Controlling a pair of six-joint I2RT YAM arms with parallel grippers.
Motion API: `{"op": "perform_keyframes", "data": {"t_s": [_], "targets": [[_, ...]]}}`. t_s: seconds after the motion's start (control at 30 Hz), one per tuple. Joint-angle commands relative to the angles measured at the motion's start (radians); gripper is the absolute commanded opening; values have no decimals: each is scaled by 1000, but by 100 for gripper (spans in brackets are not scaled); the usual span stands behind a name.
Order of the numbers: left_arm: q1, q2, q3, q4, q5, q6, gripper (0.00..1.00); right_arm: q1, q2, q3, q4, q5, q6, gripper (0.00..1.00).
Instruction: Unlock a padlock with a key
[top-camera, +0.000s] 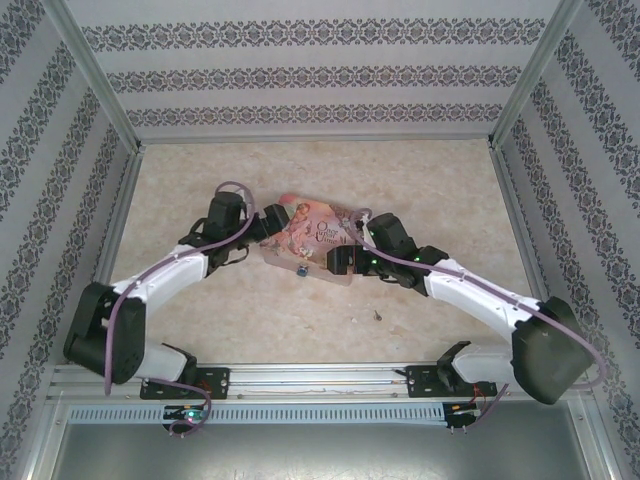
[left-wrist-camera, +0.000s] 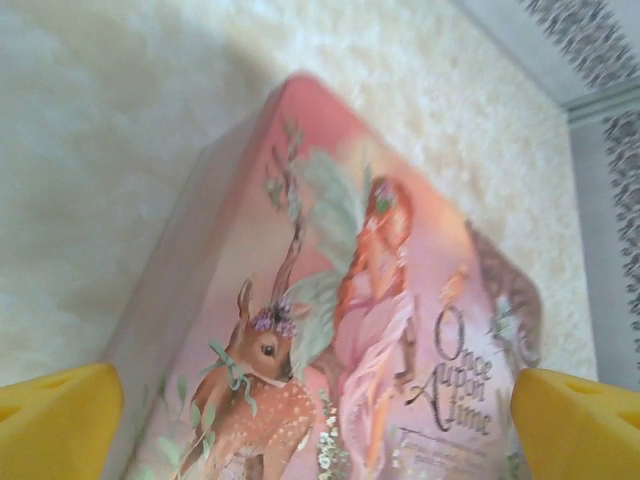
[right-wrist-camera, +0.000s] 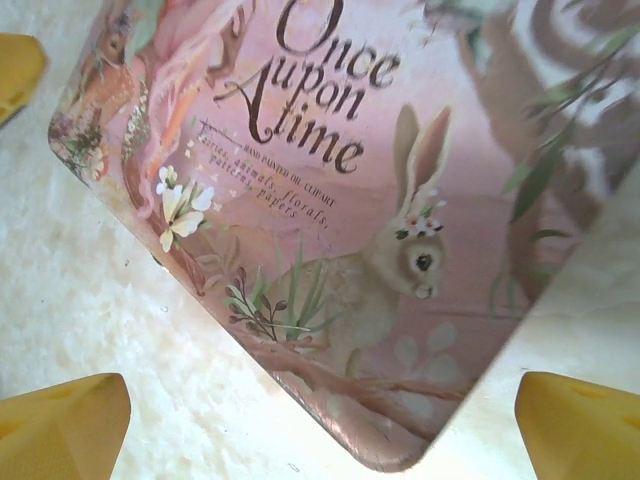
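Left claw (left-wrist-camera: 318, 430): standing wide open and holding nothing. In the left wrist view its two yellow fingertips (left-wrist-camera: 55, 428) are sitting in the lower left and lower right corners of the frame. The pink tin (left-wrist-camera: 340, 330) is lying between and beyond them, running from bottom centre up to the upper middle. Its lid is showing a deer and the words "Once upon a time". Whether the fingertips are touching the tin: cannot tell.

Right claw (right-wrist-camera: 320, 430): also gaping open and empty. In the right wrist view its yellow fingertips (right-wrist-camera: 60, 432) are occupying the lower corners. A rounded corner of the tin is pointing down between them at bottom centre, with a rabbit picture facing the camera. A further bit of yellow is showing at the upper left edge; cannot tell what it belongs to.

Top view: the left arm (top-camera: 170, 275) is reaching in from the lower left to the tin's left end. The right arm (top-camera: 470, 295) is reaching in from the lower right to the tin's lower right edge. The tin is lying flat at centre frame, turned diagonally.

Padlock (top-camera: 301, 270): hanging on the tin's front side at its lower edge, at centre frame, between the two claws and gripped by neither. It is showing as a tiny blue speck, too small to tell how the shackle is standing.

Key (top-camera: 377, 317): a dark sliver lying on bare surface to the lower right of the padlock and apart from it, below the right arm in the frame. Neither claw is touching it.

Surface is reading as mottled beige, with patterned walls (top-camera: 300, 70) enclosing it on three sides.
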Motion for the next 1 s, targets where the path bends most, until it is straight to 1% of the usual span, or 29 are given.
{"op": "perform_keyframes", "data": {"t_s": [0.0,0.13,0.23,0.3,0.47,0.63,0.77,0.97], "targets": [[29,-97,-35,-82,-16,46,99,-6,-78,48,-170,125,-39,98],[30,-206,-76,-136,-12,70,99,-14,-140,60,-357,178,-21,98],[25,-277,-136,-139,17,32,99,-13,-179,41,-461,194,7,89],[13,-319,-202,-102,36,-22,99,-12,-204,3,-494,172,32,82],[-50,-362,-335,15,20,-139,99,-3,-208,-104,-493,92,92,65],[-105,-333,-372,72,-15,-180,100,17,-140,-127,-490,72,72,51],[-130,-299,-366,103,-23,-190,99,32,-79,-109,-500,68,43,45],[-158,-259,-360,143,-47,-203,99,49,-12,-119,-455,71,47,40]]}}
